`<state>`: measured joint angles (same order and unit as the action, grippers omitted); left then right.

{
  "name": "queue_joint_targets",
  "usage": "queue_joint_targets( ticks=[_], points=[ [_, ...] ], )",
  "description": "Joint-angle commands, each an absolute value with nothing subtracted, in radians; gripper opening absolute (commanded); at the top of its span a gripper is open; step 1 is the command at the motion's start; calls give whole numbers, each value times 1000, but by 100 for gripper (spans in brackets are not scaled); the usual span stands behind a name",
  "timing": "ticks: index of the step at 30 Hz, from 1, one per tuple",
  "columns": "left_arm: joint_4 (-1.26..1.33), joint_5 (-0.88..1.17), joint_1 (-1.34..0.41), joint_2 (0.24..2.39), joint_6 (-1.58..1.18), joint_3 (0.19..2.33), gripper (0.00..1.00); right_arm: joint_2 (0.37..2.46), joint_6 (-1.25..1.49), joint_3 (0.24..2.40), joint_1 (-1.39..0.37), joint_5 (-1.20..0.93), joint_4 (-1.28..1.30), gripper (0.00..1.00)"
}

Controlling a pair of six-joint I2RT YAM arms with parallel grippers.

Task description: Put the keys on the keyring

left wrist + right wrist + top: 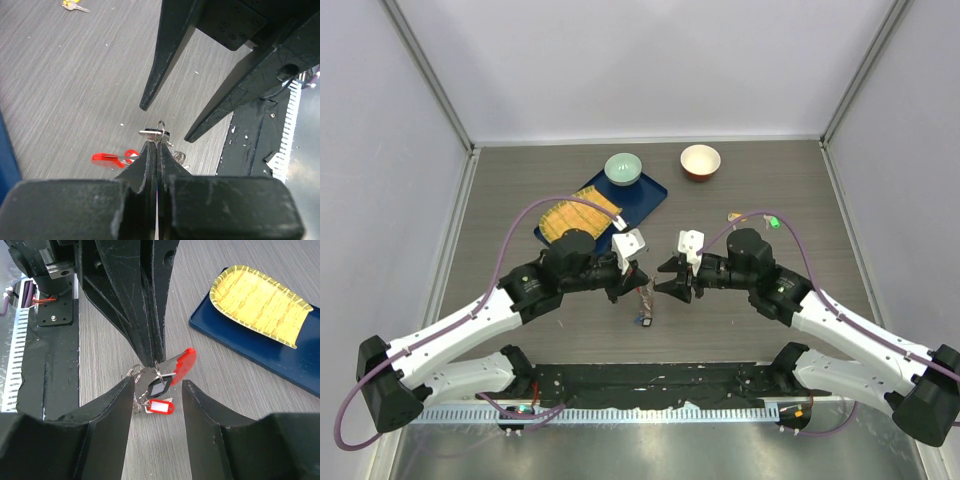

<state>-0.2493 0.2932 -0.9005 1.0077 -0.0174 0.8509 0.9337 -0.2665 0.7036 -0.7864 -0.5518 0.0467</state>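
Grey table is seen from above, with the keyring held centrally between the left gripper and the right gripper. From the left wrist, its ring is shown clenched, a black tag against it. From the right wrist, parted, empty jaws are shown flanking the bunch; the key's head should be pinched squarely.

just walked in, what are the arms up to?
The left gripper is shut on the keyring, holding it between the two arms. The right gripper faces it, jaws open on either side of the bunch, gripping nothing. A yellow key and a green key lie loose on the table, far right.
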Motion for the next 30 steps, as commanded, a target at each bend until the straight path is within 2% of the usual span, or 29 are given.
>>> queue_joint_targets(
  ticks=[1, 4, 10, 17, 30],
  points=[
    [-232, 364, -894, 988, -5, 900, 0, 925, -284, 747, -792, -589, 26, 49],
    [-230, 385, -894, 989, -5, 902, 0, 930, -285, 749, -793, -601, 26, 47],
    [-225, 387, -894, 991, -5, 900, 0, 951, -285, 758, -790, -629, 44, 33],
    [-207, 380, -894, 977, -5, 891, 0, 962, -291, 761, -792, -627, 63, 1],
    [-9, 170, -894, 835, -81, 769, 0, 945, -275, 727, -793, -554, 38, 1]
  ],
)
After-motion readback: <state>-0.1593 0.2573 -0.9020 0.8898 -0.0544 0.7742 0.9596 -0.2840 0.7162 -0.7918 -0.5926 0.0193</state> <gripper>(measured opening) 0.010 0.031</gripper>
